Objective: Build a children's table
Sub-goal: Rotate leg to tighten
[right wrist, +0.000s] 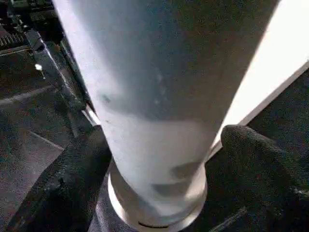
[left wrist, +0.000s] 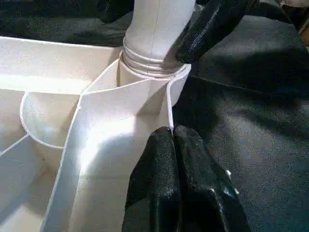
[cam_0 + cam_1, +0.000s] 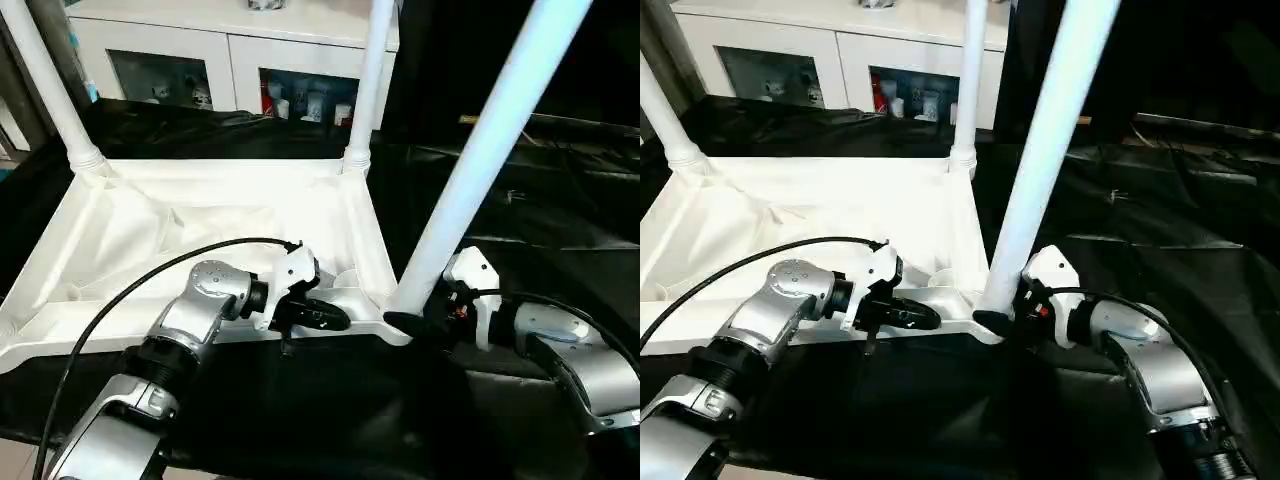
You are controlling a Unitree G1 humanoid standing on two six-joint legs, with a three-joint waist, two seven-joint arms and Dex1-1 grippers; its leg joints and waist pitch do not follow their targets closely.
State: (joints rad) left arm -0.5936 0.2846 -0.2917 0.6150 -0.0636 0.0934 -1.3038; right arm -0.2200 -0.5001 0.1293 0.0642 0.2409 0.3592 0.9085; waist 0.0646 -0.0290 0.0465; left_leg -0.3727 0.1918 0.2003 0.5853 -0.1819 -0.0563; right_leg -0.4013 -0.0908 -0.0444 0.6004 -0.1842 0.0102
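Item one, the children's table [image 3: 200,225]: we record it upside down on the black-draped table [image 3: 560,230], its white ribbed underside facing up and occupying the left and centre of the left eye view. Three legs stand in corner sockets. The far-left leg [image 3: 45,80] rises at the upper left of the frame, the far-right leg [image 3: 368,80] at upper centre, and the near-right leg [image 3: 490,140] runs diagonally from the lower centre to the upper right edge, leaning rightward. In the left wrist view its ringed base [image 2: 152,60] sits in the round corner socket [image 2: 145,84].

Item two, the left gripper [image 3: 325,318]: we find it at lower centre of the left eye view, laid on the tabletop's near rim just left of the near-right leg. Its fingers [image 2: 174,188] are closed on the thin rim edge beside the socket.

Item three, the right gripper [image 3: 415,322]: we place it at the foot of the near-right leg, lower right of centre. Its fingers [image 1: 63,179] stand wide apart on either side of the leg's base; we cannot tell whether they press on it.

Item four, a white cabinet [image 3: 230,50] with glass doors, along the top edge behind the draped table.
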